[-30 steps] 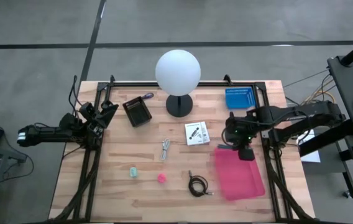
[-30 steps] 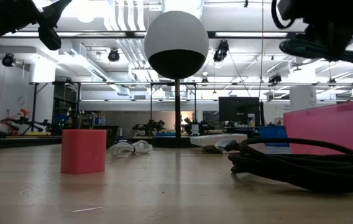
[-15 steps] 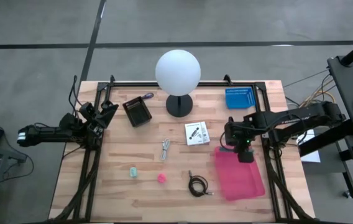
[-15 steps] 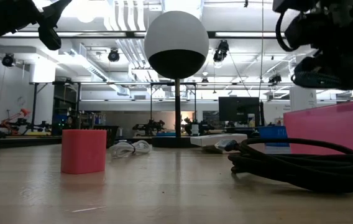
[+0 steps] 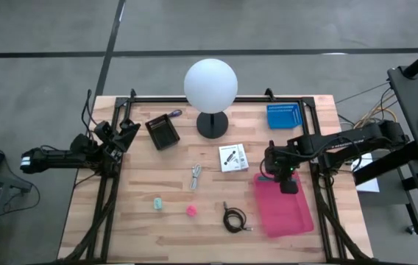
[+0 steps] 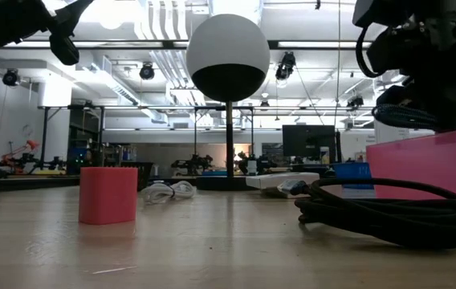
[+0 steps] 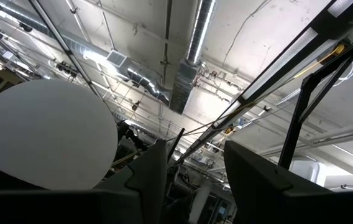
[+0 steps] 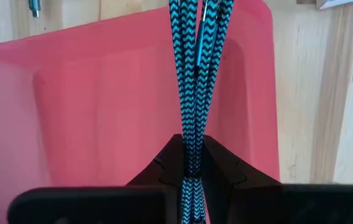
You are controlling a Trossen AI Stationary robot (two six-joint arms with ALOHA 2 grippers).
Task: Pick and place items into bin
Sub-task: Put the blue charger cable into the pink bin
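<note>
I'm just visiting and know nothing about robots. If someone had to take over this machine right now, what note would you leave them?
Right tool: shut on a blue-and-black braided cord, hanging over the pink bin.
Left tool: open, holding nothing, parked at the table's left edge.
Done: no item visibly lies in the bin yet.
Left: release the cord, then collect the black coiled cable, pink block, green block, white coiled cable and white card.

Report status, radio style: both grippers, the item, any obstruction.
Right gripper shut on blue-black braided cord, above pink bin. Left gripper idle at table's left edge. Nothing blocking.
</note>
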